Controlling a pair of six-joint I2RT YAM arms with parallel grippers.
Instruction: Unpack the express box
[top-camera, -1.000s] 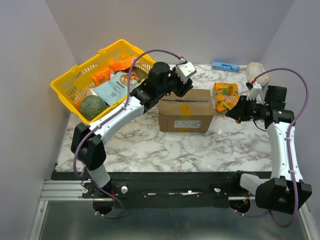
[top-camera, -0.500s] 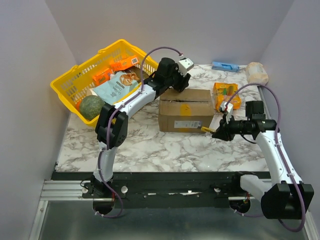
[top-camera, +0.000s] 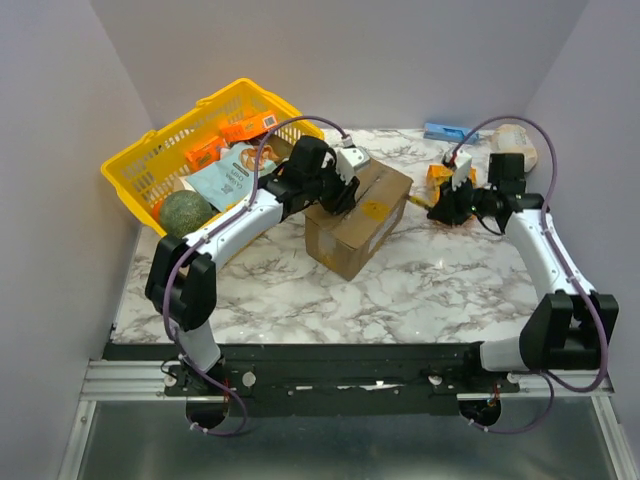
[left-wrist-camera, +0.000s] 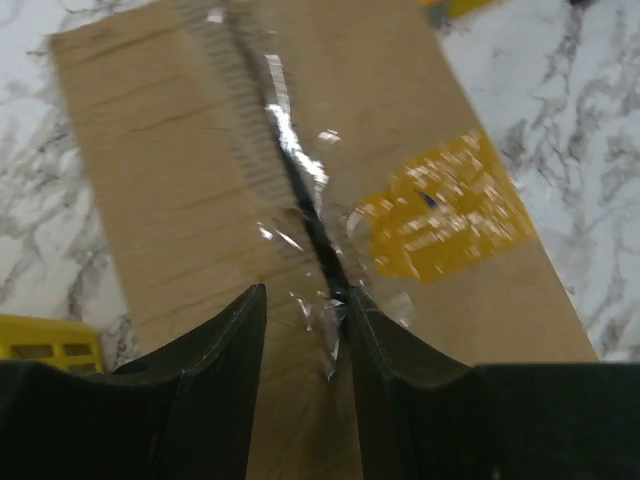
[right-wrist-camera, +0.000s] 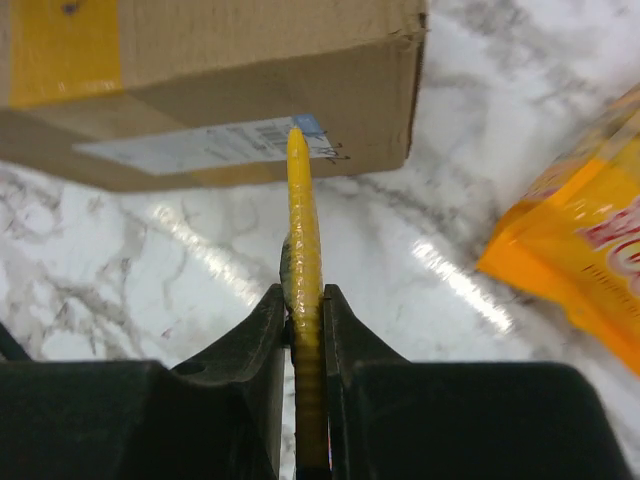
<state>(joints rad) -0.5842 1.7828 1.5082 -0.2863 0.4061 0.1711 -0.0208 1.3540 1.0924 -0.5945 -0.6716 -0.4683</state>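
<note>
Half-open left gripper (left-wrist-camera: 305, 295) over express box (left-wrist-camera: 180, 180) tape seam (left-wrist-camera: 288, 165); right gripper (right-wrist-camera: 303, 305) clamps yellow cutter (right-wrist-camera: 301, 215).

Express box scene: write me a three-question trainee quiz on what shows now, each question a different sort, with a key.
1. True or false: the top flaps of the express box stand folded open.
2. What does the right gripper hold? A) an orange pouch B) a thin yellow tool C) nothing
3. Fill in: the left gripper has its fingers apart, one on each side of the box's taped ____.

Key: 1 false, the flaps lie flat. 2 B. 3 seam.
</note>
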